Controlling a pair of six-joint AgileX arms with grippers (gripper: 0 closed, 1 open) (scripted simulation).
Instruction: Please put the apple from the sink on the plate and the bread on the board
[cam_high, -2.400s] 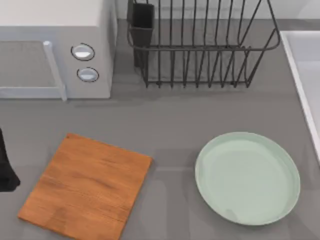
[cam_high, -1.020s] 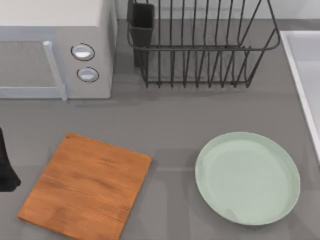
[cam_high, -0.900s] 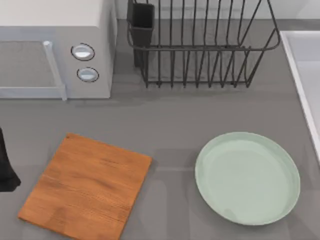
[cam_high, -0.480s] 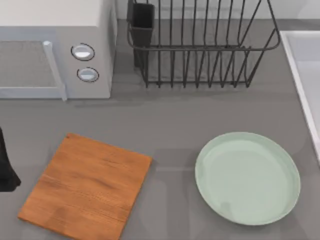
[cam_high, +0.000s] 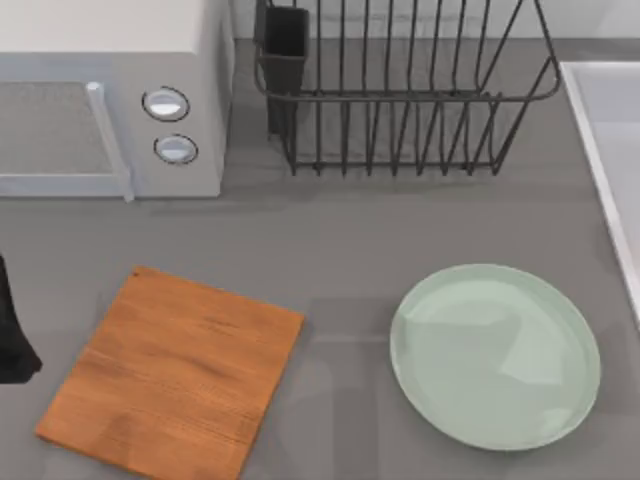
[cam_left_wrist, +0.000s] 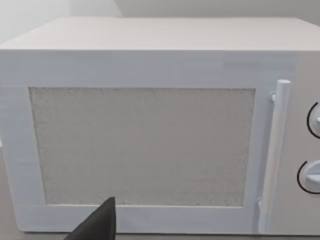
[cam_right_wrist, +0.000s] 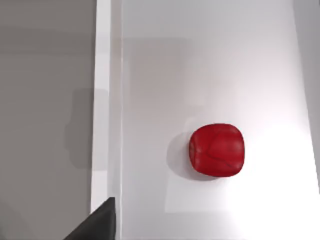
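The red apple (cam_right_wrist: 217, 150) lies on the white floor of the sink (cam_right_wrist: 103, 100), a little way in from the raised rim. My right gripper (cam_right_wrist: 97, 225) hovers above the sink, and a dark part of it sits at the frame edge, off to one side of the apple. The mint-green plate (cam_high: 495, 355) rests bare on the grey counter at the front right. The wooden board (cam_high: 172, 372) lies bare at the front left. The sink's rim (cam_high: 600, 160) runs along the right edge of the top view. My left gripper (cam_left_wrist: 97, 225) is parked at the left edge, facing the microwave. The bread is out of view.
A white microwave (cam_high: 110, 95) stands at the back left, with its door shut. A black wire dish rack (cam_high: 400, 90) with a dark cup holder stands at the back middle. Grey counter lies between the board and the plate.
A faint shadow has spread across the plate. The board, the plate and the left arm have not moved.
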